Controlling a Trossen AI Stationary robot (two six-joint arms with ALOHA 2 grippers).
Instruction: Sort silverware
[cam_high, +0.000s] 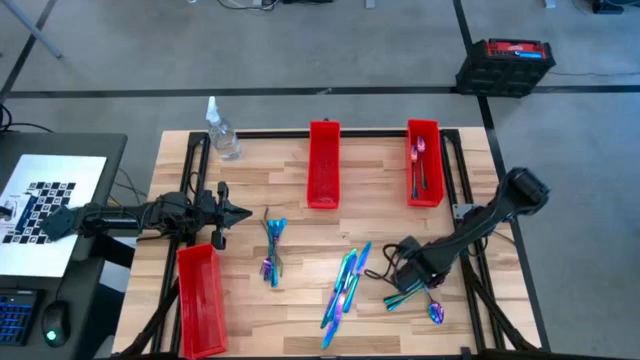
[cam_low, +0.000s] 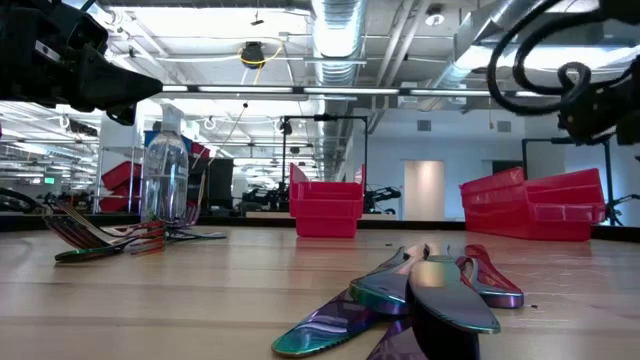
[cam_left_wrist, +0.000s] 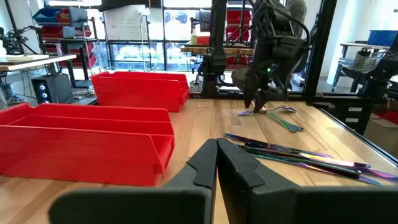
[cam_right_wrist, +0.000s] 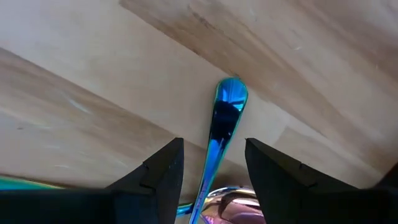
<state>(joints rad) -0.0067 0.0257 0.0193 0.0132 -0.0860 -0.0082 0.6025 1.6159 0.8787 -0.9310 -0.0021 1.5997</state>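
The right claw (cam_right_wrist: 210, 165) is down at the wooden bench (cam_high: 300, 220), its two dark fingers (cam_right_wrist: 163, 171) spread apart on either side of a slim blue iridescent metal handle (cam_right_wrist: 224, 121). The handle lies flat on the bench between the fingers, not yet pinched. In the high view this right claw (cam_high: 412, 262) sits at the small cluster of teal and purple silverware (cam_high: 415, 297), which lies on the near side of the red plastic bin already holding utensils (cam_high: 423, 165). Beside that cluster lies a row of long blue and teal knives (cam_high: 345, 285). Farther along, a bunch of iridescent forks (cam_high: 273, 250) rests near the left claw (cam_high: 235, 212), whose fingers are pressed together and hold nothing. Two more red bins, one central (cam_high: 323, 165) and one near the left arm (cam_high: 200, 300), stand on the bench.
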